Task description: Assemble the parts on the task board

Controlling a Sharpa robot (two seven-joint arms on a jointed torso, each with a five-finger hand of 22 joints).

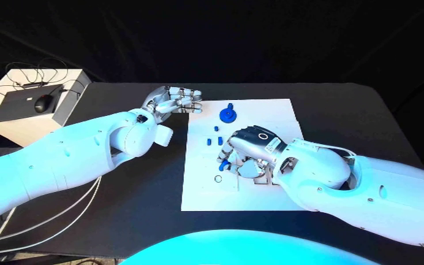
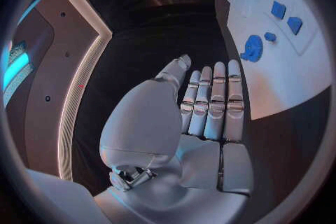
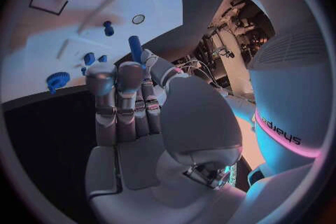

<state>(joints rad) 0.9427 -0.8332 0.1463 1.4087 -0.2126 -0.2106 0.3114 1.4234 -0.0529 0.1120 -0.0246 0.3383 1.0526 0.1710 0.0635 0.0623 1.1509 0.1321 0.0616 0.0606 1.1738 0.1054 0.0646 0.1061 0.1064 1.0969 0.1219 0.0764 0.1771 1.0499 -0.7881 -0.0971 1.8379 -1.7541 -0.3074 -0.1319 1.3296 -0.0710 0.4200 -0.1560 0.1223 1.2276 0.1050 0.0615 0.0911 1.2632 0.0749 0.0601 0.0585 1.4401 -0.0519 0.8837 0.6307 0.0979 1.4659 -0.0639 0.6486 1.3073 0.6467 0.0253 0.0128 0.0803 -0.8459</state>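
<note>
Right hand (image 1: 246, 154): hovering over the middle of the white board (image 1: 265, 108), fingers bunched, pinching 1 blue peg (image 3: 135, 47) between thumb and fingertips (image 3: 117, 75); holding nothing else.

Peg axis: standing out beyond the fingertips, its long axis running on from the fingers toward the board; in the head view showing only as a blue tip (image 1: 224, 165) under the hand, at about 8 o'clock of the palm.

Likely target: small ring (image 1: 217, 179) marked on the board, lying just beyond the peg tip at about 7 o'clock from the right hand, apart from the peg, not touching; probably the seat for it, though not certain.

Other parts: blue gear (image 1: 228, 115) sitting on the board's far side at about 12 o'clock from the right hand; 3 small blue pieces (image 1: 214, 137) lying between gear and hand, near 11 o'clock.

Left hand (image 1: 175, 100): hovering off the board's far left corner, at about 10 o'clock of the board; fingers (image 2: 213, 103) straight and side by side, holding nothing, touching no part.

Nearer arm: right, by a wide margin; left hand staying well apart from the ring.

Coming move, as a judgement: tilting the peg upright over the ring and lowering; risking a skewed entry if the axis is leaning.
</note>
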